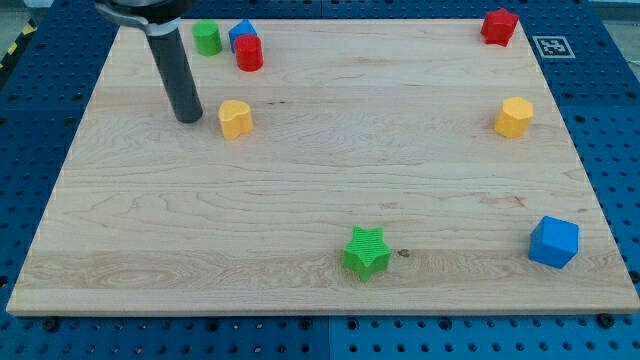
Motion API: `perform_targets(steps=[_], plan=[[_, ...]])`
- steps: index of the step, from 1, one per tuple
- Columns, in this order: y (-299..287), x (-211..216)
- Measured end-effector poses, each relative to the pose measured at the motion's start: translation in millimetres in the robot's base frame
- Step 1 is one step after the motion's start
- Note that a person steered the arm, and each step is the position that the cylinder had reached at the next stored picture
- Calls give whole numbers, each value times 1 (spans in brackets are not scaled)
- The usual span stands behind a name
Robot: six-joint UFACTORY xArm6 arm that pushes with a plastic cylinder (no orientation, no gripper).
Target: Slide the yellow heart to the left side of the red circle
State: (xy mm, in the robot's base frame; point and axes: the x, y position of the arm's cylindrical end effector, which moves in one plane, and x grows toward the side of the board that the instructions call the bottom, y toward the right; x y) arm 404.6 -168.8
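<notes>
The yellow heart [235, 118] lies in the upper left part of the wooden board. The red circle [249, 53], a short red cylinder, stands above it near the view's top, touching a blue block [240, 33] behind it. My tip [188, 118] rests on the board just left of the yellow heart, a small gap apart, and below-left of the red circle.
A green cylinder [207, 38] stands left of the blue block. A red block [499, 26] is at the top right, a yellow hexagon [514, 117] at the right, a blue cube [553, 242] at the bottom right, a green star [366, 252] at the bottom middle.
</notes>
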Motion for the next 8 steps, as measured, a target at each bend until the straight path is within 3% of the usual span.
perform_targets(steps=[1,2,6,8], plan=[[4,66],[79,68],[44,-40],[77,-41]])
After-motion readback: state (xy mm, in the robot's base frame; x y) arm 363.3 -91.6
